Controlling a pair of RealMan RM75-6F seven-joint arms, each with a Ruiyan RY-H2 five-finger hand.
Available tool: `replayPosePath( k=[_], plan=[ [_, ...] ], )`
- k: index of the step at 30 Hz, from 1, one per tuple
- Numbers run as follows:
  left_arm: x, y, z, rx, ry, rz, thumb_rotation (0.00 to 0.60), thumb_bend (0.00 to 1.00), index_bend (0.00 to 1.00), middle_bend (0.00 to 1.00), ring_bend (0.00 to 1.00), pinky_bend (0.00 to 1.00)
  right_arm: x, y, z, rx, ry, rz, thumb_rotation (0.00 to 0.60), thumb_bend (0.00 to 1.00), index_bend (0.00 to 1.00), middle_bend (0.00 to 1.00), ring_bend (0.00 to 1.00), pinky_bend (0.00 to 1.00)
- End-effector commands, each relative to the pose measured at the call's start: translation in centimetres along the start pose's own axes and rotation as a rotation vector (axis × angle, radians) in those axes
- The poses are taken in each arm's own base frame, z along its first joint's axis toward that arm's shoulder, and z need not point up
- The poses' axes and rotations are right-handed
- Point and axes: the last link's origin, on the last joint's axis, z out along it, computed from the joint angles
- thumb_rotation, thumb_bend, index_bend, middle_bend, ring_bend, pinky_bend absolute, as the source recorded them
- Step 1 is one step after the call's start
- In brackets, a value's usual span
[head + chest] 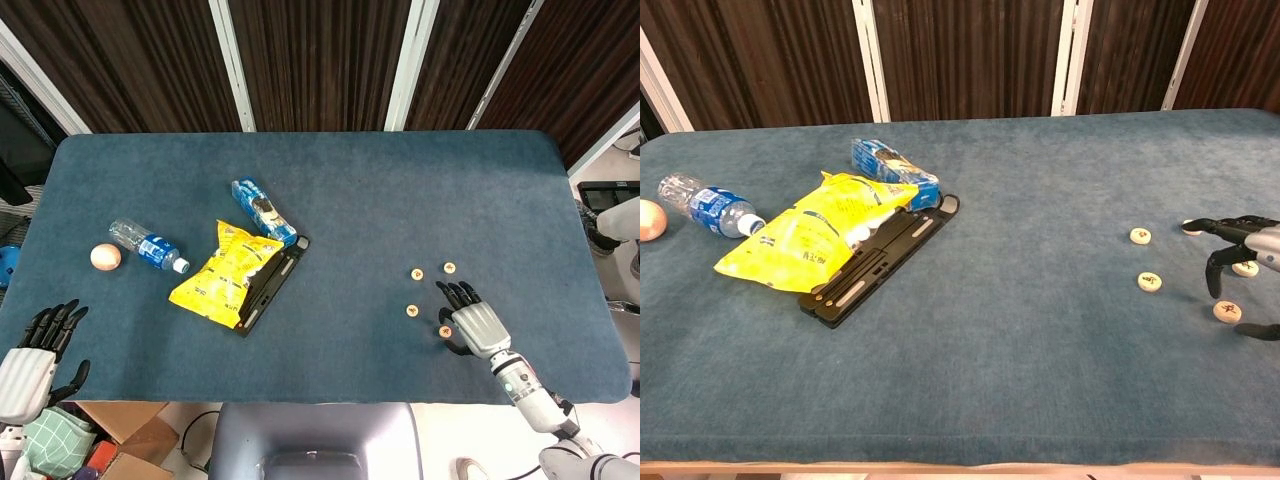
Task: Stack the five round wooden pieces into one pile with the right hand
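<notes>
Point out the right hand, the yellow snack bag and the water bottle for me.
right hand (474, 325), head view, on the pale back of the hand.
yellow snack bag (805, 238), chest view, middle of the bag.
water bottle (146, 245), head view, on its blue label.
</notes>
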Motion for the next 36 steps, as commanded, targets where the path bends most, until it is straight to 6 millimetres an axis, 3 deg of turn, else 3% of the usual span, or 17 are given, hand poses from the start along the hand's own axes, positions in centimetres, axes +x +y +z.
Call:
replayPosePath(
  k=[1,13,19,27,33,36],
  plan=[
    [0.1,0.0,-0.1,-0.003,0.003,0.002,0.6,0.46,0.0,0.0,0.02,0.09,-0.2,-0.1,0.2,0.001,-0.007,0.004,0.6,0.38,0.59,0.0,0.0,0.0],
    [0.1,-0.1,0.0,0.003,0.001,0.003,0.6,0.46,0.0,0.0,0.02,0.09,-0.4,-0.2,0.4,-0.01,-0.03,0.0,0.6,0.43,0.6,0.0,0.0,0.0],
    [0.1,-0.2,0.0,0.008,0.0,-0.002,0.6,0.46,0.0,0.0,0.02,0.09,1.3,-0.2,0.7,-0.019,0.044,0.038,0.6,0.44,0.62,0.0,0.0,0.0],
    [0.1,-0.2,0.1,0.004,-0.002,-0.007,0.6,0.46,0.0,0.0,0.02,0.09,3.9,-2.2,3.8,-0.006,0.063,0.076,0.6,0.44,0.62,0.0,0.0,0.0],
    [0.3,-0.4,0.0,0.011,0.005,-0.008,0.6,0.46,0.0,0.0,0.02,0.09,4.2,-4.6,6.5,0.009,0.009,0.076,0.6,0.44,0.61,0.0,0.0,0.0],
    [0.5,-0.4,-0.1,0.012,0.009,-0.011,0.6,0.46,0.0,0.0,0.02,0.09,4.0,-5.2,6.9,0.01,0.0,0.074,0.6,0.44,0.61,0.0,0.0,0.0]
  ],
)
